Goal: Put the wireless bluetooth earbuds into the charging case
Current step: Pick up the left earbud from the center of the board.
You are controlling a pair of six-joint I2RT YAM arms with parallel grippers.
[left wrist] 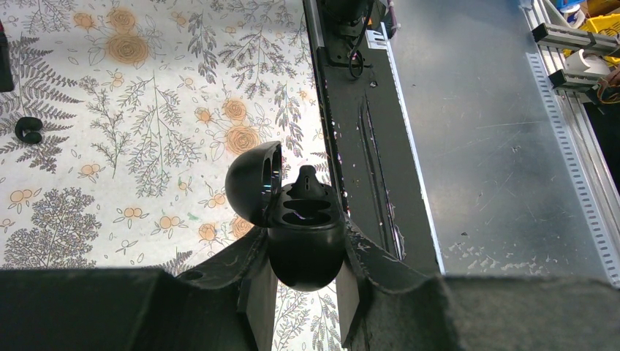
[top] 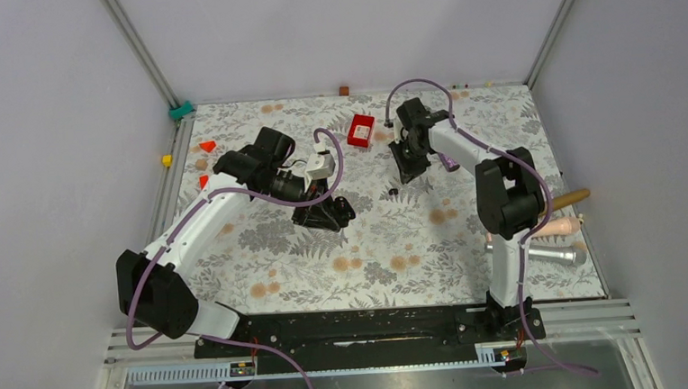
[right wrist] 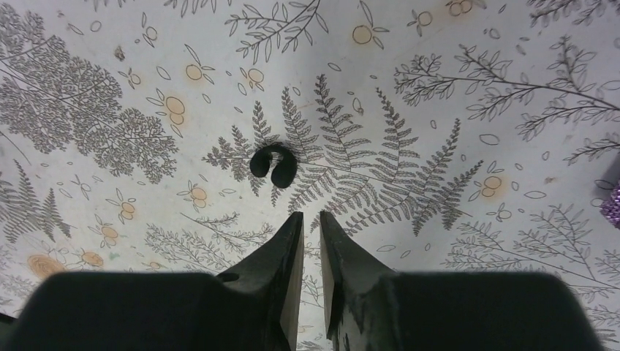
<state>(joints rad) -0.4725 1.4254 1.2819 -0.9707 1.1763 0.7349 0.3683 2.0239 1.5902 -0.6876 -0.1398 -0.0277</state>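
The charging case (left wrist: 303, 241) shows as a glossy black egg-shaped clamshell, not lavender-grey. Its lid (left wrist: 252, 183) is hinged open to the left, two dark slots show in its top, and a small black nub (left wrist: 307, 175) stands at its far rim. My left gripper (left wrist: 303, 256) is shut on the case body and holds it above the table, as in the top view (top: 325, 214). A tiny black curved earbud (right wrist: 272, 162) lies on the floral mat just ahead of my right gripper (right wrist: 311, 219). That gripper is shut to a thin slit and empty. The earbud also shows in the top view (top: 393, 191) and the left wrist view (left wrist: 28, 129).
A red box (top: 361, 130) lies at the back centre and a purple glitter microphone (top: 448, 162) beside the right arm. A silver microphone (top: 556, 255), a pink object (top: 561, 226) and a wooden handle (top: 568, 199) lie at the right edge. Small red pieces (top: 207, 146) lie at the left.
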